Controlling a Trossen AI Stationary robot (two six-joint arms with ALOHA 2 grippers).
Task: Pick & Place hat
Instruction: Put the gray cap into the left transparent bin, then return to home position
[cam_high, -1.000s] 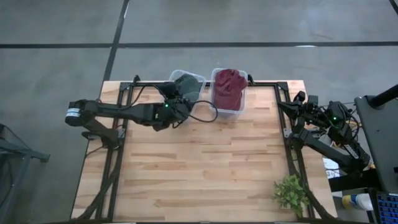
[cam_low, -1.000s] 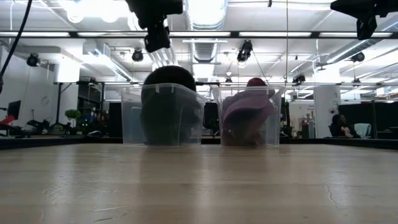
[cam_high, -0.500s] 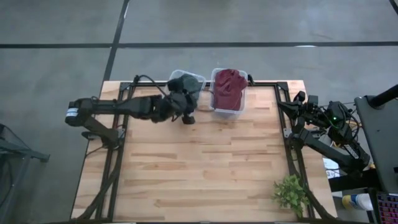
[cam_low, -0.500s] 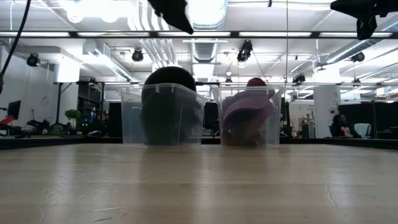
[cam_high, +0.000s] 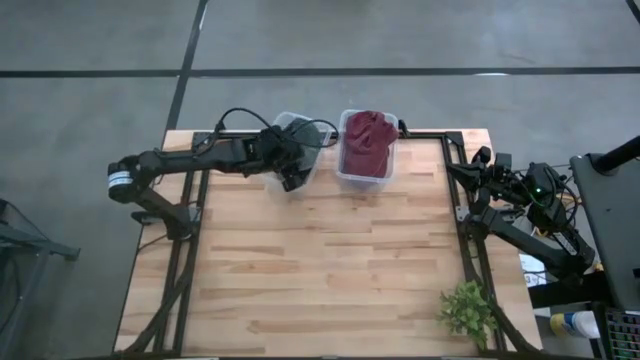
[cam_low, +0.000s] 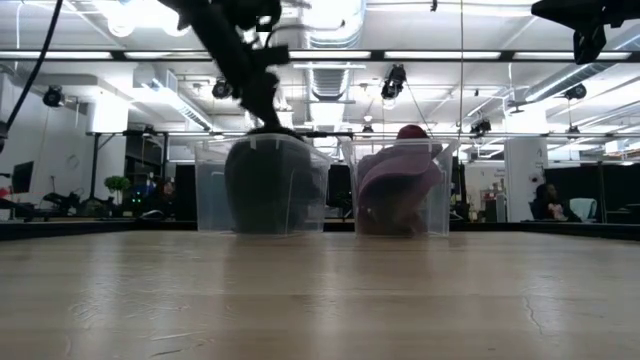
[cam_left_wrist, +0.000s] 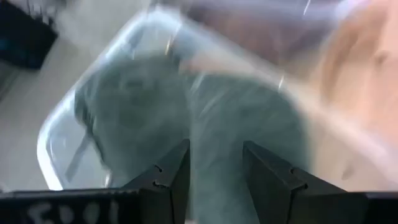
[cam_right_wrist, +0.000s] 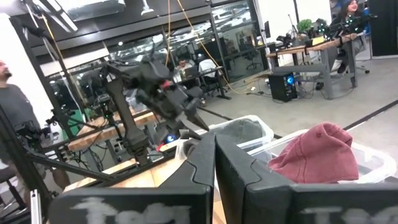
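Reaching arm: the left arm stretches from the left edge of the desk (cam_high: 300, 280) toward the far side, and its left claw (cam_high: 291, 177) hangs over the near part of the left bin (cam_high: 312, 128).
Left claw state: in the left wrist view the two dark fingers (cam_left_wrist: 173, 174) stand apart with a gap between them and hold nothing; the dark hat fills the space just beyond them.
Dark hat: the grey-green dark hat (cam_left_wrist: 211, 124) lies inside the left bin, a clear plastic box; in the low view it shows as a dark rounded mass (cam_low: 265, 180) filling most of this box.
Red hat: the red hat (cam_high: 366, 142) lies in the right bin (cam_high: 348, 176), a second clear box just beside the first one, at the far edge of the desk; its top rises a little over the rim in the low view (cam_low: 410, 133).
Contact: I cannot tell if the left claw already touches the dark hat.
Right arm: it waits folded at the right edge of the desk, with the right claw (cam_high: 482, 156) well apart from both bins.
Right claw state: in the right wrist view its fingers (cam_right_wrist: 202, 158) stand close together, with only a thin gap, holding nothing.
Other things: a small green plant (cam_high: 468, 311) stands at the near right corner of the desk.
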